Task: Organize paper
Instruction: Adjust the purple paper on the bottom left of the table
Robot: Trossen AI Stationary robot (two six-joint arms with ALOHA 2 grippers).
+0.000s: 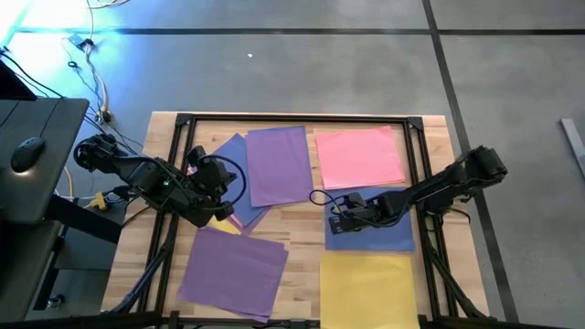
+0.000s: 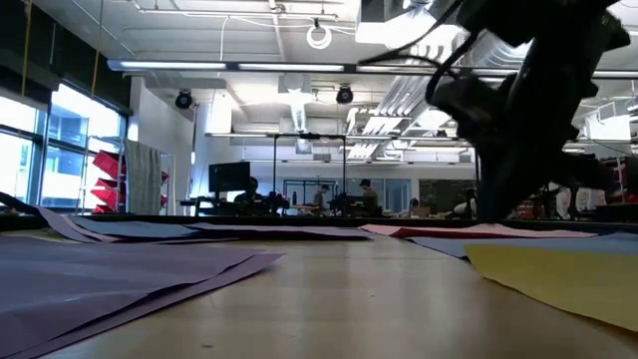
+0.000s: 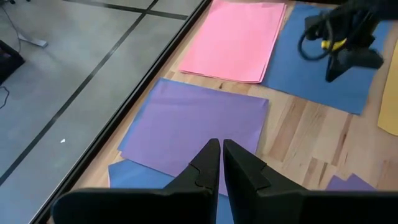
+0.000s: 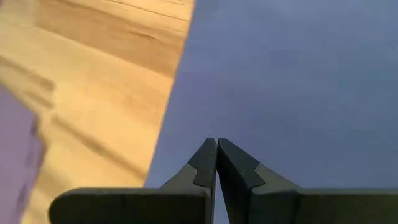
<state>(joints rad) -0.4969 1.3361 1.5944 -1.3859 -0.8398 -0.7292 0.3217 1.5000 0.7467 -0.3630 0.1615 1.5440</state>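
Coloured paper sheets lie flat on the wooden table: a purple sheet and a pink stack at the far side, a blue sheet right of centre, a yellow sheet and another purple sheet at the near edge. A second blue sheet lies partly under the far purple one. My right gripper is shut, pointing steeply down over the blue sheet near its left edge. My left gripper is shut and hangs well above the far purple sheet, holding nothing. My right gripper's shut fingertips stand over the blue sheet's surface, just inside its left edge, coming from above and slanting in from the table's right. I cannot tell whether they touch the paper. The sheet lies flat on the table.
A black metal frame runs around the table top. Small bits of pink and yellow paper show under the left arm. Bare wood lies between the sheets in the middle. A desk with a mouse stands to the left of the table.
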